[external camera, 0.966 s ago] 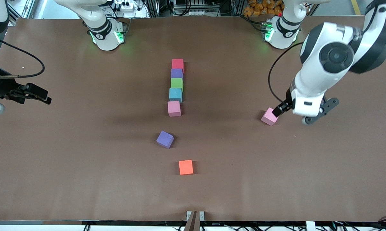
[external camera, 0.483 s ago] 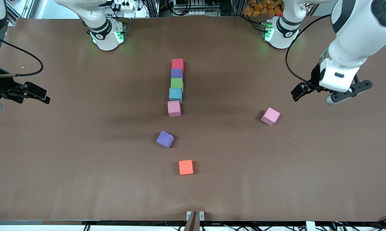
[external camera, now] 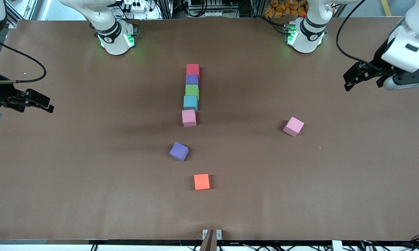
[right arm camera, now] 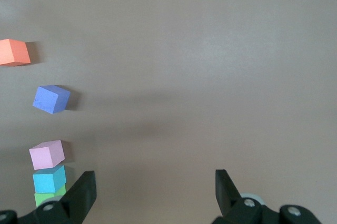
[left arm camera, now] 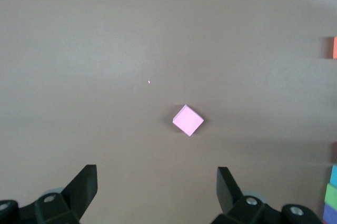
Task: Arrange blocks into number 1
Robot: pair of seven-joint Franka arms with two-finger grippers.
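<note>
From the front camera, eight blocks can be counted on the brown table (external camera: 91, 174), one each of red, green, light blue and orange, two purple and two pink, and none carries any writing that can be read. Five stand in a straight column at mid-table, touching or nearly so: the red block (external camera: 193, 69) farthest from the camera, then a purple block (external camera: 192, 80), the green block (external camera: 192, 91), the light blue block (external camera: 190, 103) and a pink block (external camera: 189, 118) at the nearer end. The second purple block (external camera: 179, 151), turned askew, lies nearer the camera and apart from the column, and the orange block (external camera: 201, 181) lies nearer still. The second pink block (external camera: 293, 126) sits alone, well toward the left arm's end of the table. The left gripper (external camera: 350, 79) hangs in the air over that end, and the right gripper (external camera: 45, 103) waits over its own end of the table (both empty). In the left wrist view the left gripper's fingers (left arm camera: 84, 187) stand wide apart with nothing between them, the lone pink block lying on the table below. In the right wrist view the right gripper's fingers (right arm camera: 83, 190) are likewise spread wide and hold nothing.
</note>
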